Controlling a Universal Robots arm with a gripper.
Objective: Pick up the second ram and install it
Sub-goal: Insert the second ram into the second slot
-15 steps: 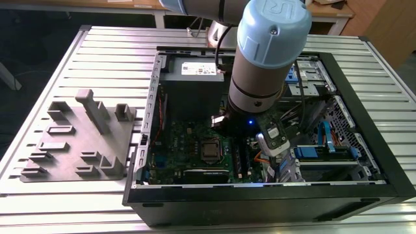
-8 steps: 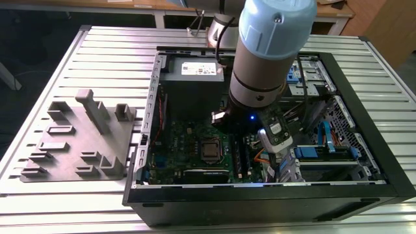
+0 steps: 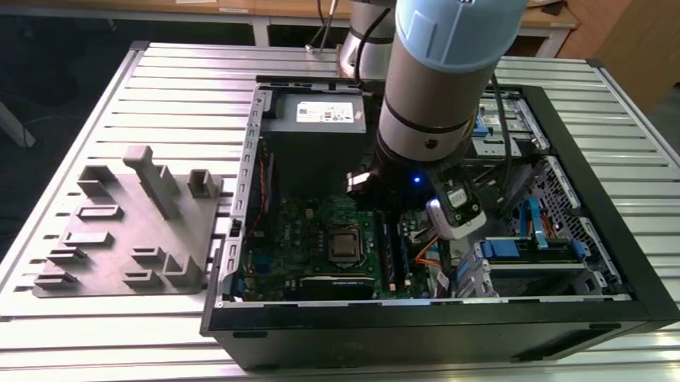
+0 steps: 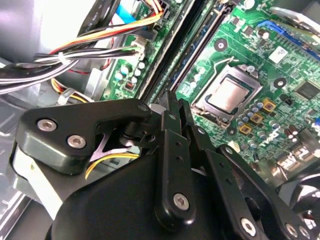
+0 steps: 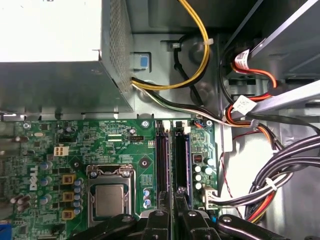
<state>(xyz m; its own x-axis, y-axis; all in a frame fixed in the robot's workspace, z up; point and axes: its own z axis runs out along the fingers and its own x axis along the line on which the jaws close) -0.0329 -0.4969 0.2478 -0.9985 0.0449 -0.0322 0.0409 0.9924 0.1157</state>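
The claw (image 5: 172,215), its fingers nearly closed on nothing, is just above the second ram (image 5: 173,165), that thin dark strip seated in a long slot of the green motherboard (image 5: 75,150), so the job looks almost done.

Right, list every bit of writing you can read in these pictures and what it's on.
Only DELL can be quoted with confidence.
Power supply label, exterior view: print too small to read.
White cable tag, first wrist view: blurred, unreadable.
Green board: a white maker's mark, DELL; tiny white codes, too small to read.
Board sticker, second wrist view: unreadable.
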